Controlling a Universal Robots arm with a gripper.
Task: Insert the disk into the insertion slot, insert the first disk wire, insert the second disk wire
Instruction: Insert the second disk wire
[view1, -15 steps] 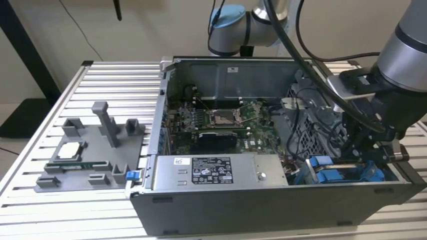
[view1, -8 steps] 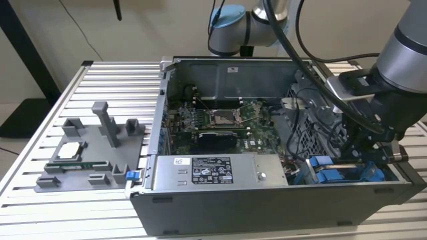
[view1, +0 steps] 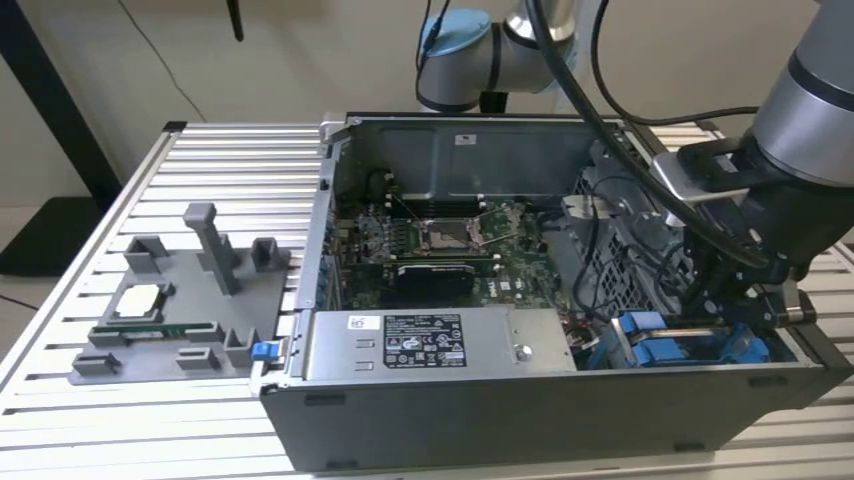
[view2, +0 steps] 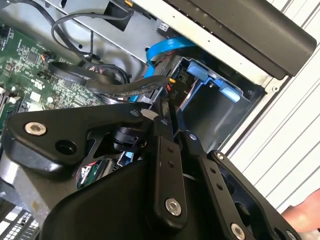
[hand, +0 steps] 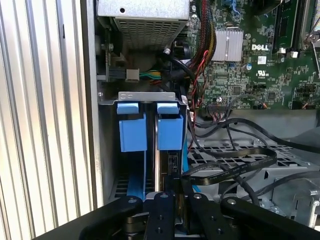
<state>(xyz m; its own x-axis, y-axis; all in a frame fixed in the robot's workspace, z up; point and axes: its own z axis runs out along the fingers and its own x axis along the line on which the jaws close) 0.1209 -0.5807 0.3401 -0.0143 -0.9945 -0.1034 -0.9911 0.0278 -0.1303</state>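
The insertion slot (hand: 145, 95) is the grey cage with two blue tabs at the case's front corner, also seen in the exterior view (view1: 681, 345). The disk (hand: 168, 162) stands edge-up in the bay under one blue tab (hand: 170, 131); the neighbouring bay holds only blue rails. My gripper (hand: 175, 186) hovers right over the disk's edge, its black fingers (view2: 165, 130) pressed close together on a small black connector (view2: 172, 92). A flat black disk wire (hand: 227, 170) runs from that connector away from the cage. A blue flat wire (view2: 167, 47) curves down beside the disk.
The open computer case (view1: 400, 400) lies on a slatted metal table (view1: 227, 160). A grey labelled power-supply box (view1: 427, 345) sits beside the cage, with the motherboard (view1: 441, 240) behind it. Loose black cables (view2: 80, 70) cross near the gripper. A grey fixture with parts (view1: 174, 300) stands at the exterior view's left.
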